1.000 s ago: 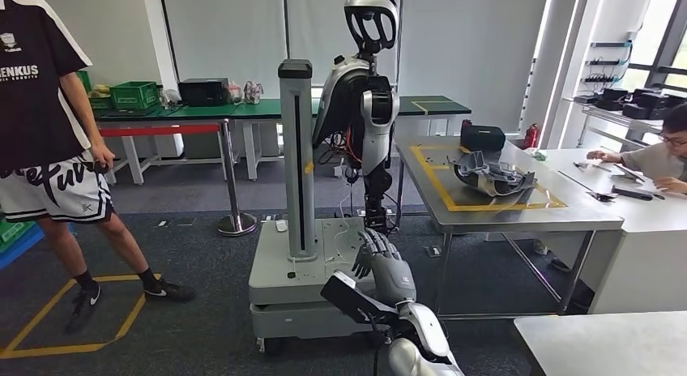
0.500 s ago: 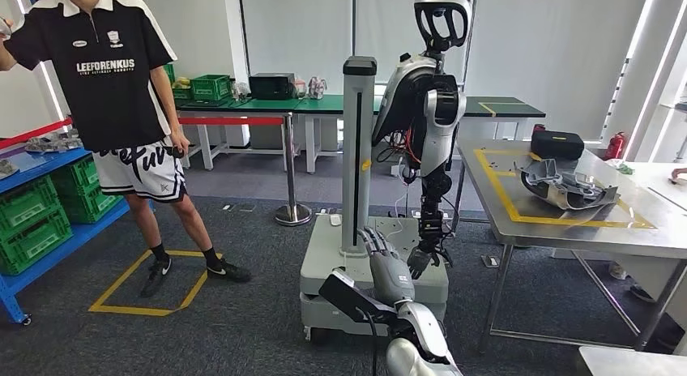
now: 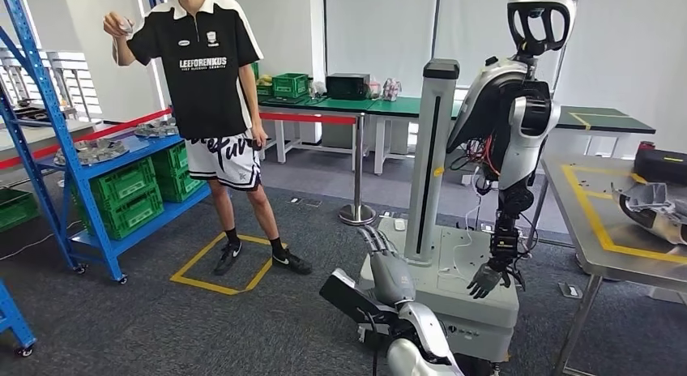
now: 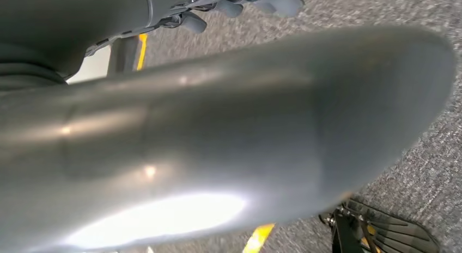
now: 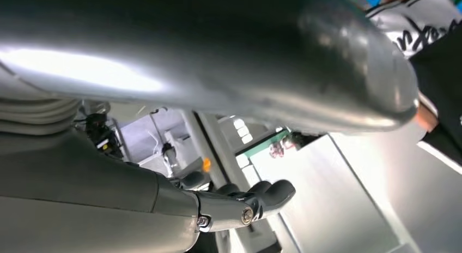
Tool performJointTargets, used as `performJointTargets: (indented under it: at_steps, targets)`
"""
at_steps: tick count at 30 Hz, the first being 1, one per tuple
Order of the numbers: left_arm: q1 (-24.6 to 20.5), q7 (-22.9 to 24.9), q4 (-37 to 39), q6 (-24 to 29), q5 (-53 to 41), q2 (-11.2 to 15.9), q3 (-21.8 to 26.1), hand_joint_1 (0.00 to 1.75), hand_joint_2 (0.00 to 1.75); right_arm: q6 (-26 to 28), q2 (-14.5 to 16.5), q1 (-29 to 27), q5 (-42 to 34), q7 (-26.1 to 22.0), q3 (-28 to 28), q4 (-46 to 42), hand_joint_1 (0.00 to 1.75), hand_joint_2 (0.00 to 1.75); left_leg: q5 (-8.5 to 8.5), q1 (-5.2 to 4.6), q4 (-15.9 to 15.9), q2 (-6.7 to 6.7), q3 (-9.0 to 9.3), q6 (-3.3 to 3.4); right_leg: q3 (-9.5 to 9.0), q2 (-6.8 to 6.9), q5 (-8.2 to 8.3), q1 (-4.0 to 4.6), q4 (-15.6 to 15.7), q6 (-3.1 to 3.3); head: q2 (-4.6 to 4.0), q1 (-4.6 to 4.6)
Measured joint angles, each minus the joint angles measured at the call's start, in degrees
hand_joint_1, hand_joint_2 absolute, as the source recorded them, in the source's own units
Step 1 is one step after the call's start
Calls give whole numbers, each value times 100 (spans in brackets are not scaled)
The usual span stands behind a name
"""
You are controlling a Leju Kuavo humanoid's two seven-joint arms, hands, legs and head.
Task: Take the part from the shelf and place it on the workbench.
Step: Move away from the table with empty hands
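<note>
Camera has swung left since the earlier frames: whole scene shifts right, so things did not move, the view did. Blue shelf (image 3: 77,161) now in view at 9 o'clock, only partly visible a second ago; grey parts (image 3: 96,151) lie on its upper level, green crates (image 3: 134,199) below. Person (image 3: 212,92) in black-and-white shirt now in frame except the head at 11 o'clock, one hand raised, standing at the yellow floor square (image 3: 220,267). Other humanoid robot (image 3: 512,125) on its grey lift stand (image 3: 441,254) has slid from center to 2 o'clock. Steel surface (image 3: 603,230) with yellow tape is now cut by the frame edge at 3 o'clock; a grey moulded part (image 3: 652,210) sits on it, black case (image 3: 660,165) just behind.

Right hand (image 3: 387,267) at 6 o'clock, raised over the floor, fingers extended and apart, holding nothing; same pose as before. In the right wrist view, right hand (image 5: 239,204) fingers slightly curled, nothing in them. Left hand (image 4: 239,5) is mostly hidden behind a blurred grey cover in the left wrist view; cannot tell its state.
</note>
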State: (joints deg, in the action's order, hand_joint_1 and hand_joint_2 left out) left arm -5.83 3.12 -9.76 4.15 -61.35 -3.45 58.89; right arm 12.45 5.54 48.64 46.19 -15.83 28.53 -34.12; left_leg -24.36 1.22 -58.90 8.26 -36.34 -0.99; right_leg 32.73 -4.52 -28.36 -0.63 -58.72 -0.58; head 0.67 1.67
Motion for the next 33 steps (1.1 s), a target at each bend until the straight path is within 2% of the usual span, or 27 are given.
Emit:
performJointTargets:
  at_steps: [1, 2, 3, 4, 5, 6, 7, 8, 9, 10, 11, 12, 14, 15, 17, 18, 19, 21, 22, 23, 24, 25, 26, 28, 30, 32, 33]
  targets:
    - [13, 5, 0, 8, 0, 2, 3, 0, 0, -1, 2, 5, -6, -1, 1, -11, 0, 0, 29, 17, 30, 78, -17, -51, -5, 74, 16, 7, 9, 35, 0, -1]
    - [31, 15, 1, 16, 0, 2, 5, 0, 0, -2, 4, 15, -13, -1, 2, -26, 0, 0, 35, 22, 33, 59, -41, -85, -19, 152, 38, 4, 34, 78, 0, -3]
    - [42, 28, 3, 22, -1, 0, 7, 0, 0, -2, 8, 27, -19, -4, 2, -41, 0, 0, -8, 10, -27, -77, -87, -111, -35, 227, 64, -4, 67, 122, 1, 8]
    - [42, 41, 5, 28, -6, -1, 8, 0, 0, -2, 9, 38, -22, -8, 2, -54, 0, 0, -116, -4, -199, -276, -180, -131, -49, 308, 88, -11, 99, 162, 0, 16]
    - [30, 53, 7, 30, -12, -2, 8, 0, 0, -1, 5, 42, -24, -11, 2, -62, 0, 0, -267, -16, -453, -510, -299, -138, -54, 381, 100, -4, 116, 188, 0, 25]
    - [13, 67, 8, 32, -17, -3, 8, 0, 0, 0, -4, 40, -25, -16, 2, -66, 0, 0, -450, -24, -802, -680, -456, -150, -52, 457, 102, 8, 121, 206, 0, 34]
    - [-2, 78, 8, 35, -21, -3, 8, 0, 0, 1, -16, 32, -26, -18, 2, -65, 0, 0, -608, -23, -1169, -753, -613, -160, -48, 544, 98, 20, 119, 216, -1, 32]
    - [-8, 90, 8, 39, -22, -3, 8, 0, 0, 1, -25, 22, -28, -20, 2, -65, 0, 0, -677, -21, -1407, -781, -703, -164, -45, 631, 94, 27, 118, 221, -1, 32]
    - [-9, 101, 8, 44, -22, -3, 8, 0, 0, 1, -32, 15, -30, -22, 2, -65, 0, 0, -666, -21, -1494, -799, -712, -166, -43, 722, 88, 32, 116, 225, -1, 32]
    - [-8, 106, 7, 50, -22, -1, 8, 0, 0, 1, -35, 14, -33, -23, 2, -65, 0, 0, -553, -22, -1351, -819, -605, -161, -43, 805, 82, 35, 112, 222, -1, 32]
    - [-8, 108, 5, 54, -22, 1, 8, 0, 0, 3, -36, 21, -37, -26, 2, -66, 0, 0, -382, -27, -1018, -882, -404, -149, -45, 879, 73, 37, 104, 213, -1, 32]
    - [-17, 110, 3, 57, -22, 2, 8, 0, 0, 10, -38, 30, -39, -34, 2, -69, 0, 0, -253, -49, -631, -1030, -181, -135, -45, 946, 56, 52, 89, 194, -1, 33]
    - [-46, 113, -2, 59, -24, 3, 8, 0, 0, 31, -61, 40, -49, -64, 2, -85, 0, 0, -144, -96, -108, -1253, 98, -42, -42, 1078, 20, 96, 54, 144, -1, 26]
    - [-55, 114, -2, 59, -27, 2, 8, 0, 0, 39, -72, 38, -57, -80, 2, -93, 0, 0, -158, -117, -23, -1282, 129, 8, -44, 1149, 6, 119, 44, 120, -1, 18]
    - [-48, 119, -1, 59, -35, 1, 8, 0, 0, 43, -81, 32, -74, -96, 2, -118, 0, 0, -145, -106, -10, -1131, 108, 98, -52, 1251, -28, 124, 29, 69, 0, 3]
    - [-40, 124, 0, 58, -37, -2, 9, 0, 0, 45, -83, 33, -80, -97, 2, -134, 0, 0, -132, -94, -3, -1059, 105, 131, -37, 1167, -81, 109, -30, 34, 0, 2]
    - [-40, 127, 0, 57, -38, -4, 9, 0, 0, 47, -89, 35, -85, -97, 2, -149, 0, 0, -117, -76, 7, -991, 106, 162, 28, 1006, -186, 91, -189, -3, 0, 1]
    - [-63, 131, 0, 57, -39, -7, 10, 0, 0, 49, -121, 12, -92, -96, 3, -158, 0, 0, -101, -55, 12, -844, 99, 206, 331, 621, -516, 53, -855, -61, -1, -2]
    - [-78, 130, -1, 57, -39, -6, 10, 0, 0, 44, -143, -14, -96, -95, 3, -158, 0, 0, -98, -52, 10, -758, 94, 219, 523, 532, -665, 43, -1244, -76, -1, -3]
    - [-86, 130, -1, 57, -39, -6, 10, 0, 0, 38, -160, -44, -98, -93, 4, -157, 0, 0, -96, -51, 6, -666, 91, 225, 670, 498, -735, 37, -1522, -83, -1, -4]
    - [-85, 131, -1, 55, -40, -6, 10, 0, 0, 33, -174, -65, -102, -92, 4, -157, 0, 0, -93, -51, -1, -571, 89, 224, 731, 486, -699, 32, -1607, -81, -1, -5]
    - [-78, 131, -1, 53, -43, -6, 11, 0, 0, 31, -182, -73, -105, -92, 4, -157, 0, 0, -90, -50, -8, -484, 89, 217, 674, 469, -552, 28, -1448, -71, -1, -5]
    - [-71, 132, -1, 49, -47, -7, 11, 0, 0, 32, -186, -70, -107, -93, 4, -158, 0, 0, -85, -49, -15, -399, 89, 207, 528, 421, -343, 22, -1114, -56, -1, -5]
    - [-74, 132, -1, 42, -61, -6, 12, 0, 0, 42, -202, -55, -118, -97, 4, -160, 0, 0, -71, -47, -32, -244, 69, 161, 192, 156, -44, -8, -367, -24, -1, -2]
    - [-93, 139, -1, 38, -77, -4, 12, 0, 0, 49, -218, -59, -127, -100, 7, -162, 0, 0, -39, -31, -26, -102, 24, 77, 59, -13, 2, -9, -53, 4, 0, 1]
    - [-83, 166, -1, 39, -92, 2, 12, 0, 0, 51, -219, -65, -132, -107, 8, -171, 0, 0, 3, -4, 6, 25, -20, -17, 35, 103, 26, 2, -12, 63, 1, -3]
    - [-66, 180, 1, 44, -99, -1, 12, 0, 0, 50, -212, -63, -134, -112, 8, -179, 0, 0, -13, -12, -18, -37, -49, -50, 18, 175, 48, -3, 15, 105, 1, 2]
